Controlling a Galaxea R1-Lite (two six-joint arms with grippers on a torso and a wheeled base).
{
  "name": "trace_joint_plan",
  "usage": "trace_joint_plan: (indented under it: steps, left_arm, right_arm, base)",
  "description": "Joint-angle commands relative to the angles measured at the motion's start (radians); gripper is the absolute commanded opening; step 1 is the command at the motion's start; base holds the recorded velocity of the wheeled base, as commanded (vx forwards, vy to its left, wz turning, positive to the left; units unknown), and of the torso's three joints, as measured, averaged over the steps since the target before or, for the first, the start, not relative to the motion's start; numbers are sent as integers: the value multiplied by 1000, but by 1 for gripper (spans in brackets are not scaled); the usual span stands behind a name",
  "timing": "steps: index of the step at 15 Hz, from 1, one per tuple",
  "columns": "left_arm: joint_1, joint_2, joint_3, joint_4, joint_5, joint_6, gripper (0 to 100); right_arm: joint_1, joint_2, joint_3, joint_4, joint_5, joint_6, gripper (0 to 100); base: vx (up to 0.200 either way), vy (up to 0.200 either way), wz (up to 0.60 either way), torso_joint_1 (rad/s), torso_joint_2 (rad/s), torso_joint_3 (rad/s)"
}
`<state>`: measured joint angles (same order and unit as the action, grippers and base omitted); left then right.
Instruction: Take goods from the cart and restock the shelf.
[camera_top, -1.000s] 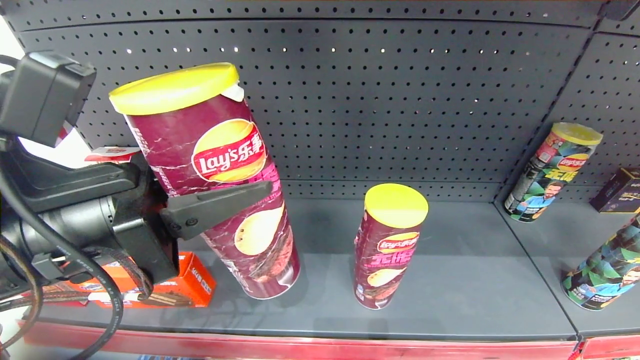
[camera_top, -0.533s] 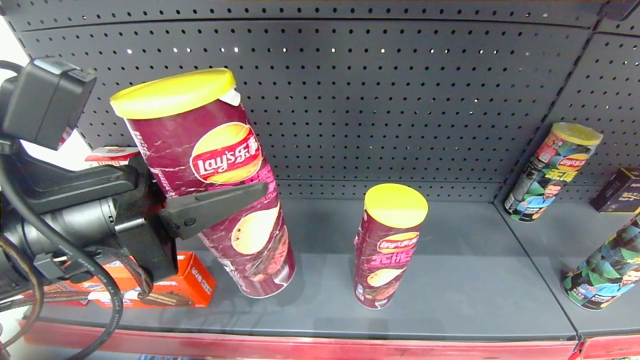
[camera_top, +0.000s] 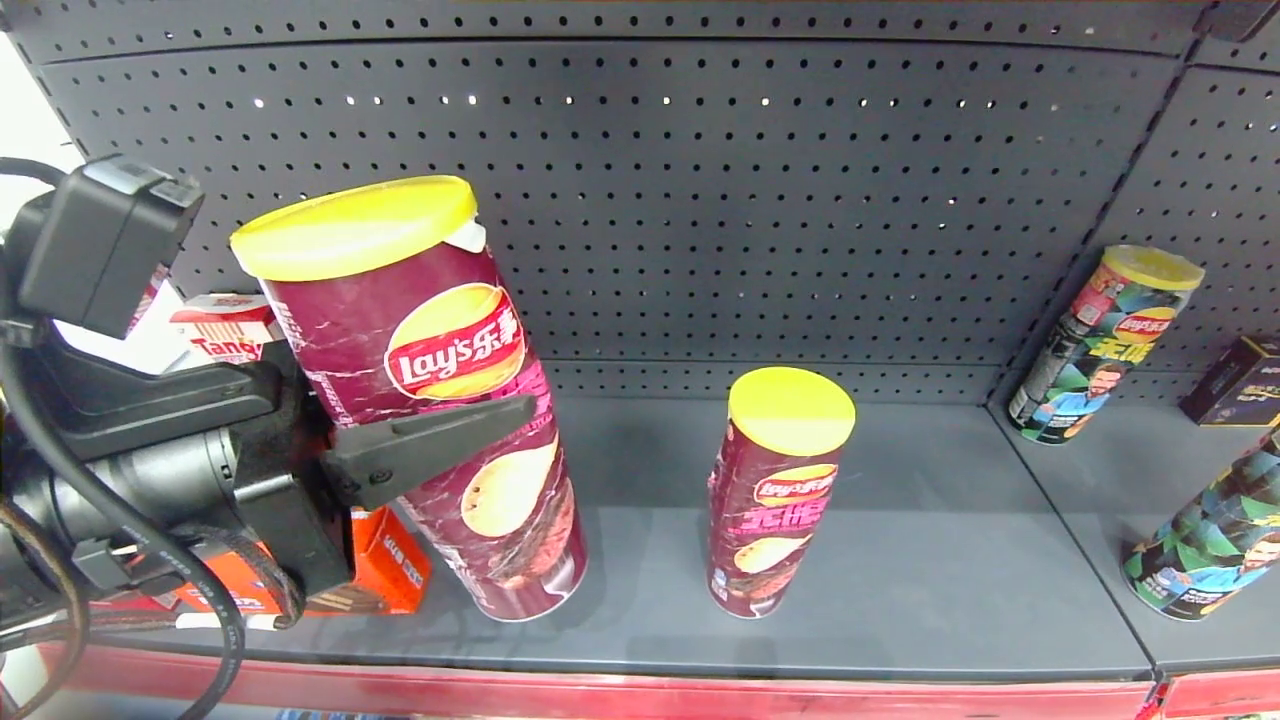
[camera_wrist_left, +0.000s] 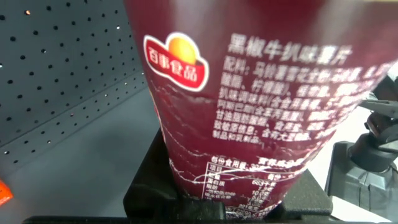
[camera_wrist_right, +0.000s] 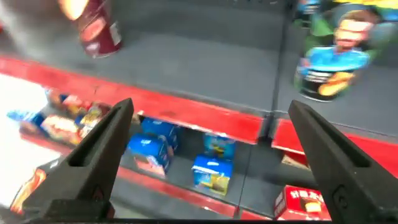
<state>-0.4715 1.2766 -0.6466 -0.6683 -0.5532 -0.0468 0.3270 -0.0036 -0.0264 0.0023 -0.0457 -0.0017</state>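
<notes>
**Lowered can comes down toward the shelf**

Since a second ago the left gripper has come down with the can. Its yellow lid now sits lower against the pegboard, and its base is down at the shelf. Whether the base touches the board cannot be told.

The fingers are clamped on the can's middle, one across its front and the other hidden behind it. The lid is above them and the base below. The can is tilted, with the lid leaning back toward the wrist. In the left wrist view the can sits tight between the two black pads.

A second can stands upright on the shelf beyond the fingertips, apart from the held one. An orange box lies under the front finger, just beside the held can's base.

The right gripper has its fingers spread wide and holds nothing. Between them, blue boxes sit on a lower level under the shelf's red edge. A green can stands on the shelf past one fingertip, and the second can stands past the other.
</notes>
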Motion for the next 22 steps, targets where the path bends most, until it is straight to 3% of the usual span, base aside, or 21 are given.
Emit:
trace_joint_plan:
  steps: [1,2,5,7,14,15,16,18,22]
  left_arm:
    - [-1,-2,1,-1,1,-1,0]
    - [2,-2,2,-1,1,-1,0]
    - [-4,0,-5,1,-2,-1,0]
    - [-4,6,-8,-2,-2,-1,0]
    - [-9,24,-8,-1,-2,1,0]
    - [-10,36,-8,3,-2,25,0]
    - [-18,49,-8,9,-7,74,0]
    - [-26,84,-11,9,-8,119,0]
    - [4,118,-74,6,6,116,0]
  right_arm:
    - [0,4,5,-10,-264,9,100]
    - [1,4,10,-22,-290,0,100]
    - [35,4,25,-58,55,-26,100]
    - [37,4,23,2,60,-24,100]
    - [37,4,25,-1,58,-4,100]
    - [37,4,25,-2,58,-6,100]
    - [37,4,25,-2,58,-4,100]
    - [37,4,25,-2,58,-6,100]
    - [37,4,25,-2,58,-4,100]
  base:
    - [0,0,0,0,0,0]
    - [0,0,0,0,0,0]
    - [0,0,0,0,0,0]
    - [0,0,0,0,0,0]
    - [0,0,0,0,0,0]
    - [0,0,0,0,0,0]
    - [0,0,0,0,0,0]
    - [0,0,0,0,0,0]
    - [0,0,0,0,0,0]
